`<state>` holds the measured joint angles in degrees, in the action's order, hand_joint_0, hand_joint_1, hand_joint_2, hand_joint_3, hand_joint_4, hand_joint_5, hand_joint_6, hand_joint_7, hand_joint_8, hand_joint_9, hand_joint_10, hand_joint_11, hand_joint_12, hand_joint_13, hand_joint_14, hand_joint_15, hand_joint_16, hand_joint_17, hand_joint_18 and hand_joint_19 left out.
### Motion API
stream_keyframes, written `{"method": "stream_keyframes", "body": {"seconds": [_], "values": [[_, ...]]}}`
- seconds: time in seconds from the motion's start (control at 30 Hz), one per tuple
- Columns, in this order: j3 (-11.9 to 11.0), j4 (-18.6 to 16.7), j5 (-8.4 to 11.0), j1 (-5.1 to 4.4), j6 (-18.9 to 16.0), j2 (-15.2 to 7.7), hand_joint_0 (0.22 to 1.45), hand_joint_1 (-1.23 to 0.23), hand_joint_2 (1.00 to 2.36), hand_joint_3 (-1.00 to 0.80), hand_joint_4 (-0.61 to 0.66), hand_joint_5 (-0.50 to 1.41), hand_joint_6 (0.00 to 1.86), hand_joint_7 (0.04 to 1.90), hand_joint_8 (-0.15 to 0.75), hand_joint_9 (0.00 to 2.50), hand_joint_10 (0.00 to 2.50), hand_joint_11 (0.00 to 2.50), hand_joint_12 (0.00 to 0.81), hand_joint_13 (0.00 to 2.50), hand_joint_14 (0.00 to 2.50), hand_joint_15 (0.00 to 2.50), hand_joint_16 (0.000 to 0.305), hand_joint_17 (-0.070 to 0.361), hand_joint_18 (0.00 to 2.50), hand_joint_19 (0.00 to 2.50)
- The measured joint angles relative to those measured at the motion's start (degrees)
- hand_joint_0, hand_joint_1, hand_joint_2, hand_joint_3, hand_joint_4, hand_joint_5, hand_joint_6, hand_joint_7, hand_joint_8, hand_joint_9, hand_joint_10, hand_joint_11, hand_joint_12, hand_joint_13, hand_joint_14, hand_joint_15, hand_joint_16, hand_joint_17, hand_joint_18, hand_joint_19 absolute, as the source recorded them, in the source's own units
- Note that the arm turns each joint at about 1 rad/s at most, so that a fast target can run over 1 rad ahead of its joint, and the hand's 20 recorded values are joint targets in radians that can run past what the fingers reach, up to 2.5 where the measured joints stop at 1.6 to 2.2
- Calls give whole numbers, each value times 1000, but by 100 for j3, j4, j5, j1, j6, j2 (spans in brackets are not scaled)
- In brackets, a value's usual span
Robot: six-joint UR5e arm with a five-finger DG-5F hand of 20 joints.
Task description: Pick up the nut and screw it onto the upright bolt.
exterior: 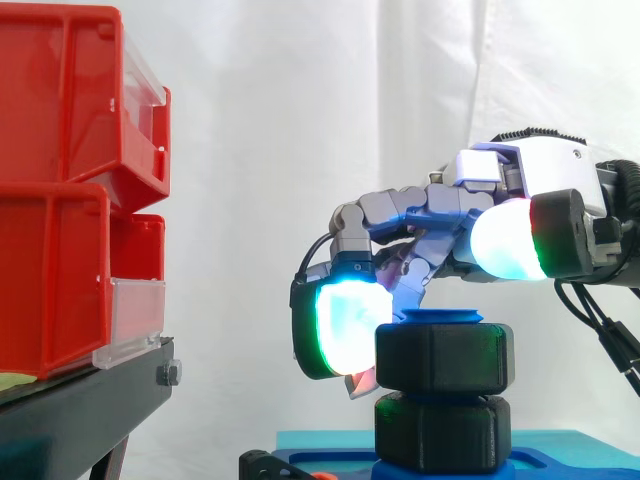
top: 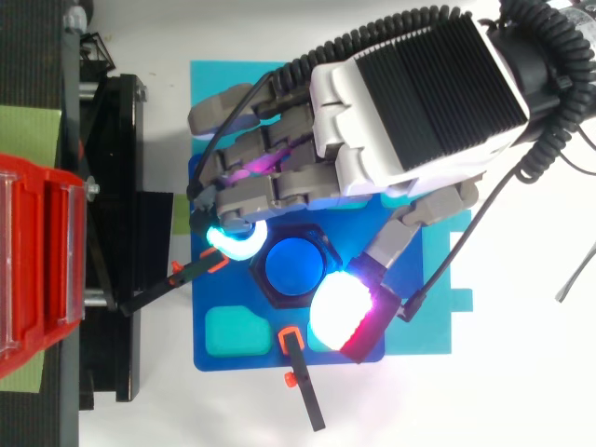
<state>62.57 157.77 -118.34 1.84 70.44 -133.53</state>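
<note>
My hand (top: 400, 102) hangs over the black nut (exterior: 445, 355), which sits at the top of the upright blue bolt (top: 293, 265), above a second black nut (exterior: 443, 432), on a blue base (top: 261, 358). The hand does not grip the nut.

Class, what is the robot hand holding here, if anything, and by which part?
Nothing: the robot hand is at the upper black nut on the blue bolt, but does not grip it.
</note>
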Motion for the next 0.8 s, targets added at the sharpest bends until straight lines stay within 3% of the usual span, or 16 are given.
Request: {"method": "stream_keyframes", "body": {"seconds": [0.43, 0.8], "values": [[-3, -84, -206, 145, 3, 2, 555, -315, 1000, -500, 108, 48, 630, 1236, 233, 1167, 0, 0, 169, 859, 0, 0, 6, 14, 442, 0], [-149, -8, -356, 241, 1, 3, 554, -340, 1000, -500, 102, 70, 627, 1232, 148, 1415, 0, 0, 130, 942, 0, 0, 3, 7, 569, 0]]}}
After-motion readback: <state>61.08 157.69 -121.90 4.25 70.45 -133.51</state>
